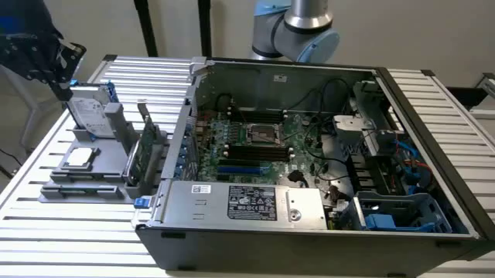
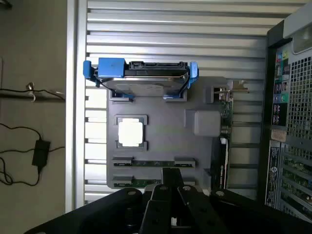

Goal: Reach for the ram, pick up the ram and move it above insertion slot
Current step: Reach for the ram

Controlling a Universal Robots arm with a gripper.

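Slatted metal table (image 1: 77, 243) (image 2: 170, 29) carries an open computer case (image 1: 309, 243) (image 2: 292, 146), its motherboard exposed; just beside it, on the exterior view's left, sits a grey fixture (image 1: 101, 156) (image 2: 165, 141) with parts standing in it. At the fixture's far end a silver hard drive (image 1: 89, 116) (image 2: 146, 87) stands on edge in blue clips; nearer lies a square processor (image 1: 80, 157) (image 2: 130, 132) in its own recess; a broader green expansion card (image 1: 143, 156) (image 2: 225, 141) stands upright along the side closest to the case. The ram (image 2: 146, 164) lies in a narrow slot near the fixture's near edge, seen edge-on as a thin green strip; a second green stick (image 2: 139, 183) lies parallel just beside it, one end hidden behind the tool. The gripper (image 1: 62, 90) (image 2: 170, 180) hangs over the fixture at the exterior view's far left, above the hard drive and clear of the ram; nothing shows in its grasp, and it is shut. The arm's base joint (image 1: 298, 29) rises behind the case's far wall; a black power adapter (image 2: 40, 152) with its cable lies on the floor beyond the table's edge.
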